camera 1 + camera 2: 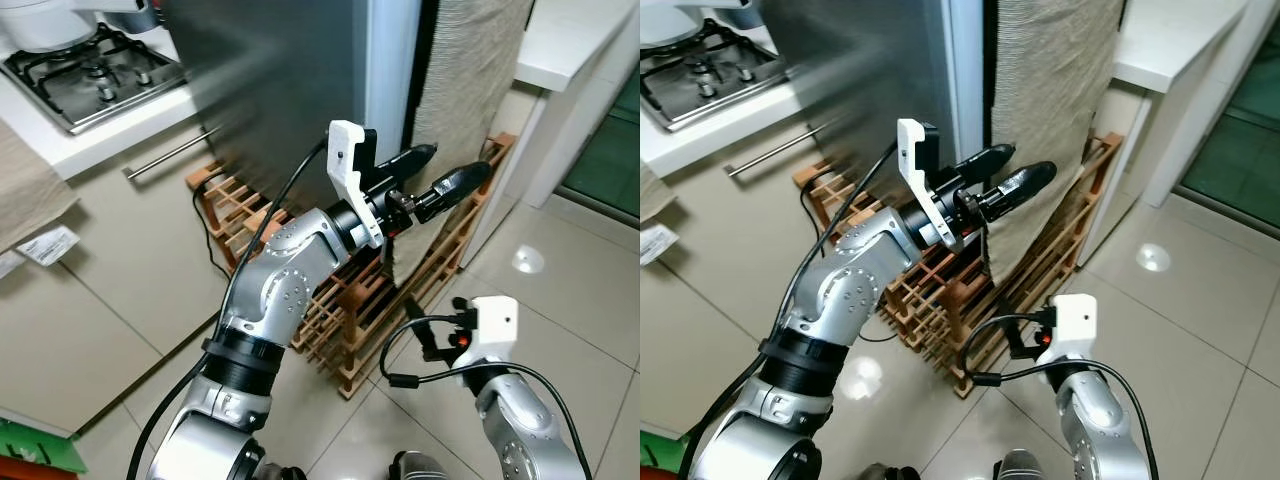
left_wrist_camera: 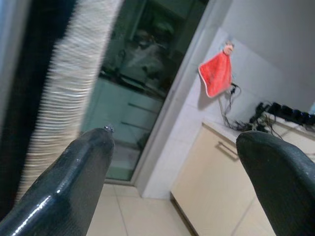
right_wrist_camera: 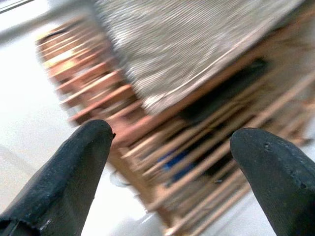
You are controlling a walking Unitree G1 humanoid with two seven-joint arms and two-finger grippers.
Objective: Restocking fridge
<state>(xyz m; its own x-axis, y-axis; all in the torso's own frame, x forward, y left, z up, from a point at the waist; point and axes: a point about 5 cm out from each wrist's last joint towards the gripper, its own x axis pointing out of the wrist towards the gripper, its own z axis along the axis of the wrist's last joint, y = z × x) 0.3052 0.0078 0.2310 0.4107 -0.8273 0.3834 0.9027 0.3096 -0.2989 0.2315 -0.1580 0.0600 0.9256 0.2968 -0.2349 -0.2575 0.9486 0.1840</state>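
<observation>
Reaching toward the closed fridge (image 1: 270, 80) at upper centre of the frame, the left gripper (image 1: 452, 172) hangs beside its edge with fingers spread and empty, the right gripper (image 3: 172, 162) low, likewise spread, so opening the door looks next.

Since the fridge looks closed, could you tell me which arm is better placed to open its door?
Left, probably. The left pincer is raised, open and empty, close to the fridge door's edge; the right pincer hangs low over the wooden rack.
</observation>
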